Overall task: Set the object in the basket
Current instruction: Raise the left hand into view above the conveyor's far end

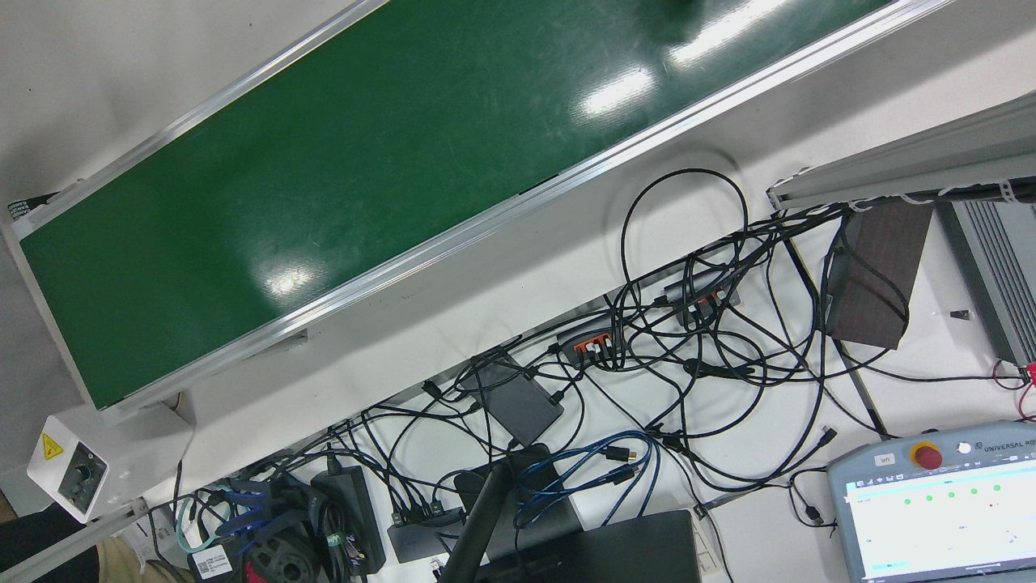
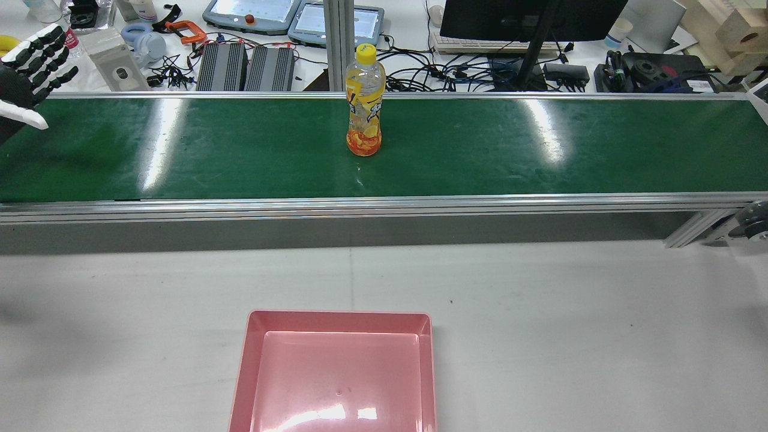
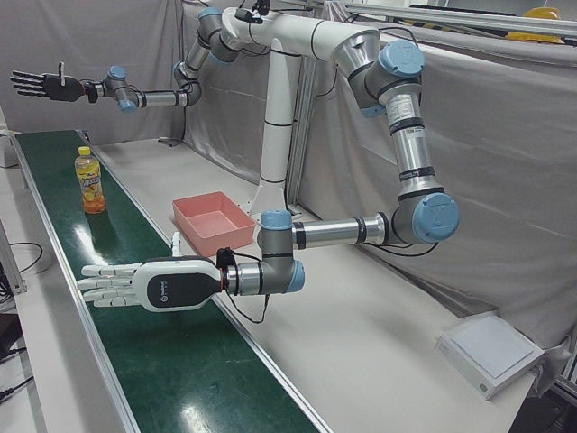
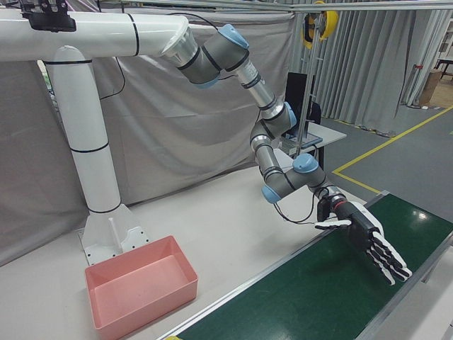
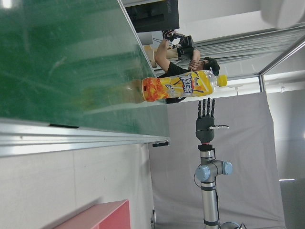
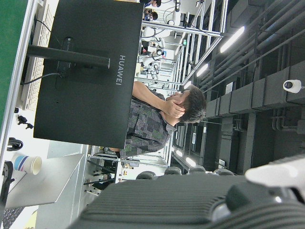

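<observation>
A yellow-capped orange drink bottle (image 2: 364,102) stands upright mid-belt on the green conveyor (image 2: 540,156); it also shows in the left-front view (image 3: 87,180) and the left hand view (image 5: 183,86). The pink basket (image 2: 336,372) sits empty on the white table in front of the belt. My left hand (image 2: 30,66) hovers open over the belt's left end, far from the bottle, flat with fingers spread (image 3: 149,284). My right hand (image 3: 41,86) is open too, held high beyond the bottle near the other end (image 4: 371,241). Neither hand touches anything.
Behind the belt are cables (image 1: 688,340), a teach pendant (image 1: 939,510), a monitor (image 6: 81,71) and power boxes (image 2: 246,66). A person (image 6: 152,119) stands past the monitor. White table (image 2: 570,300) lies between belt and basket.
</observation>
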`<state>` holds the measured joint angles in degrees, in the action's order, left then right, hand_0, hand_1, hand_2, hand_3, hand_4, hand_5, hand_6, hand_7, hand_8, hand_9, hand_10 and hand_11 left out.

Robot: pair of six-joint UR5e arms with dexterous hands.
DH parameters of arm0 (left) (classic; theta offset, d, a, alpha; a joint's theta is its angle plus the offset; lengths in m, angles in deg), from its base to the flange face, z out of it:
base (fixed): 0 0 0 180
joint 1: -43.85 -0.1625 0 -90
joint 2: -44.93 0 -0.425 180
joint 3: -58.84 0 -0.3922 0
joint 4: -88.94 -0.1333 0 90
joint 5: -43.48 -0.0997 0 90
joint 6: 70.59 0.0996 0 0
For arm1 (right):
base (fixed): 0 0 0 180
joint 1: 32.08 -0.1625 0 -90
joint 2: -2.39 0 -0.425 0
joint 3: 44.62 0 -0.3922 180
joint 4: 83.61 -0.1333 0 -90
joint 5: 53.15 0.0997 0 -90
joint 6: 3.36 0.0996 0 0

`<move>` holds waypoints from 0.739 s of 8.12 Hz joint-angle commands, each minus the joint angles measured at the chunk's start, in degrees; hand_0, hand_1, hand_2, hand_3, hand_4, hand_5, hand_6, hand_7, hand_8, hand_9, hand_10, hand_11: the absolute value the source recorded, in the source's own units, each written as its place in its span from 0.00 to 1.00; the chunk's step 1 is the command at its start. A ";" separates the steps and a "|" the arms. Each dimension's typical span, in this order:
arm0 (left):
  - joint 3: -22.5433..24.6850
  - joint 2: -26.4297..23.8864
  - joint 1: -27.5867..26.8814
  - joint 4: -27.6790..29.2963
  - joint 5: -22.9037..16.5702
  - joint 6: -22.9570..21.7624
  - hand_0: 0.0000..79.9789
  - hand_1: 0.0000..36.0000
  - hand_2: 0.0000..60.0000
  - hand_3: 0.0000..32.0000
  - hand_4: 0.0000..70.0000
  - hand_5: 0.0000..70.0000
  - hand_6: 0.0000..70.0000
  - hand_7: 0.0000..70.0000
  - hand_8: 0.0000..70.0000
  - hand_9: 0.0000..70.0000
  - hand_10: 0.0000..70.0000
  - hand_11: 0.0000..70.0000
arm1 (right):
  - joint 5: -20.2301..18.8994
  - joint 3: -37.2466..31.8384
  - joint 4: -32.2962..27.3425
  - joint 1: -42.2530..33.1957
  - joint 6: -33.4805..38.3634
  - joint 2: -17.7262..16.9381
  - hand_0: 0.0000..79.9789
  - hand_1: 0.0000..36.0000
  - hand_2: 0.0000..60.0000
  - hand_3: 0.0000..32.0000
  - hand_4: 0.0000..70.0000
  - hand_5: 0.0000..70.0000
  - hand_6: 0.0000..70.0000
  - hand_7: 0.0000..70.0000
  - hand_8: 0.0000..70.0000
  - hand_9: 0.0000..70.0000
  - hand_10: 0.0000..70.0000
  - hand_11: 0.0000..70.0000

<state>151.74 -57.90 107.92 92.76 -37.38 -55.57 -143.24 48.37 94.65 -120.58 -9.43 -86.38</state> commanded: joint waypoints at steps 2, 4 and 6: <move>0.00 0.00 0.00 -0.04 0.00 0.09 0.76 0.27 0.00 0.00 0.00 0.13 0.00 0.00 0.00 0.00 0.06 0.11 | 0.00 0.00 0.07 0.00 0.00 0.00 0.00 0.00 0.00 0.00 0.00 0.00 0.00 0.00 0.00 0.00 0.00 0.00; 0.00 0.00 0.00 0.05 0.00 0.09 0.76 0.27 0.00 0.00 0.00 0.13 0.00 0.00 0.00 0.00 0.05 0.11 | 0.00 0.00 -0.02 0.00 0.00 0.00 0.00 0.00 0.00 0.00 0.00 0.00 0.00 0.00 0.00 0.00 0.00 0.00; 0.00 0.00 0.00 -0.04 0.00 0.09 0.76 0.27 0.00 0.00 0.00 0.14 0.00 0.00 0.00 0.00 0.05 0.11 | 0.00 0.00 0.07 0.00 0.00 0.00 0.00 0.00 0.00 0.00 0.00 0.00 0.00 0.00 0.00 0.00 0.00 0.00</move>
<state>151.74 -57.90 107.92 92.78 -37.38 -55.48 -143.24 48.37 94.64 -120.58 -9.43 -86.38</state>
